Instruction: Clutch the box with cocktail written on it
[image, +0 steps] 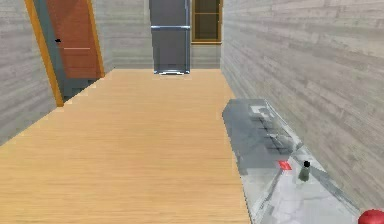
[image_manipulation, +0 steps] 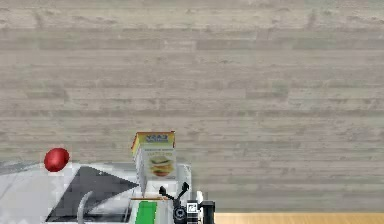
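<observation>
Beyond the jaws, pale plank wall (image_manipulation: 250, 90). Left of the jaws, grey table (image_manipulation: 30, 185). Just up and left of the jaws, slightly tilted yellow-topped box (image_manipulation: 153, 155) with a food picture; cannot tell whether held, nor how the jaws stand. Farther left of the jaws, small red ball (image_manipulation: 57, 159)

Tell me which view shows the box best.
The arm side view. The box stands near the middle, its yellow top and printed front plain, with the gripper just below it in the picture. The forward view gives its surroundings: the counter and a red thing at the right edge.
</observation>
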